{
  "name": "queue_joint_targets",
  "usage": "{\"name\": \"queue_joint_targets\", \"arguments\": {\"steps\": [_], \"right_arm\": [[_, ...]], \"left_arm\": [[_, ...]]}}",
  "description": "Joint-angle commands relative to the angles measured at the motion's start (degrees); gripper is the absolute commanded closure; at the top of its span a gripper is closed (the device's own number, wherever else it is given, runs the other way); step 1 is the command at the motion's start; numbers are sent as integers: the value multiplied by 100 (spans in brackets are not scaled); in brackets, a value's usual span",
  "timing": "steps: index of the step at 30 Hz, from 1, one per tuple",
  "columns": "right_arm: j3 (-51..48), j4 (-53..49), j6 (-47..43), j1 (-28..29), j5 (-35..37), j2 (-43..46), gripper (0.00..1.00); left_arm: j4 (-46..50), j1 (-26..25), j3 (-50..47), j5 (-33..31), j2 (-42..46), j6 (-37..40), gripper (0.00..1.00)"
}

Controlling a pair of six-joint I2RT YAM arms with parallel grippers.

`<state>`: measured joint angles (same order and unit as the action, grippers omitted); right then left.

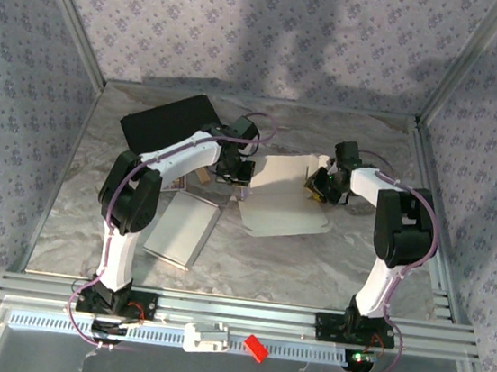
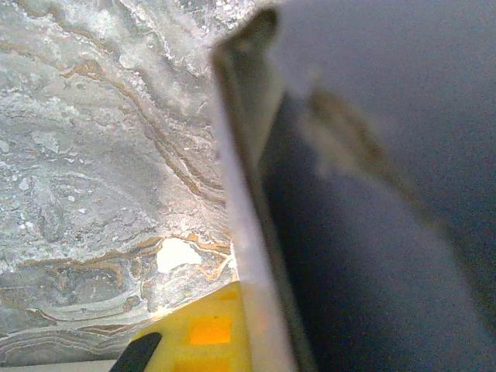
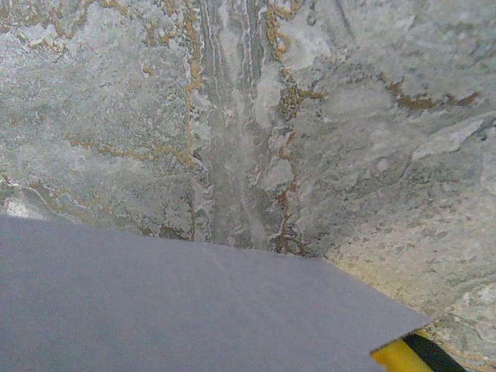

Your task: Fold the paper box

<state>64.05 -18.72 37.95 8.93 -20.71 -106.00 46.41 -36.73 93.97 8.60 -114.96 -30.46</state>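
Left arm point(image 1: 155, 174), right arm point(image 1: 397, 231): white link shells, black joints, purple cables point(image 1: 117, 190) looped alongside. Black bases point(image 1: 115, 301), lower frame. Pincer fingers point(image 2: 205, 333): yellow with black edging.

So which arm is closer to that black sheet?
Left. The left end effector sits just right of the black sheet; the right end effector is across the paper box.

No words, labels or numbers can be read — anywhere.

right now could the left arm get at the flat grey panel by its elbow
Probably yes, once it lets go: the left gripper is shut on the paper box edge. The grey panel lies bare close by, with nothing on it.
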Motion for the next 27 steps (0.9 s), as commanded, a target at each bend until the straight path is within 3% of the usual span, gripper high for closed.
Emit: {"name": "queue_joint_targets", "arguments": {"steps": [1,7,18,24,27], "right_arm": [[167,-83,-63,52,-130,193,72],[194,-125,-140,169,-315,182,77],[266,-328,-148,452,-303,173,76],[375,-582,-422,336,-188,798,67],[627,-688,-575,143,-355,1353,62]], "left_arm": [[3,42,207,176,-87,101,100],[-19,43,222,199,-102,93,100],[-44,71,225,244,-108,80,100],[-51,197,220,325,-16,142,100],[-176,418,230,837,60,286,100]]}}
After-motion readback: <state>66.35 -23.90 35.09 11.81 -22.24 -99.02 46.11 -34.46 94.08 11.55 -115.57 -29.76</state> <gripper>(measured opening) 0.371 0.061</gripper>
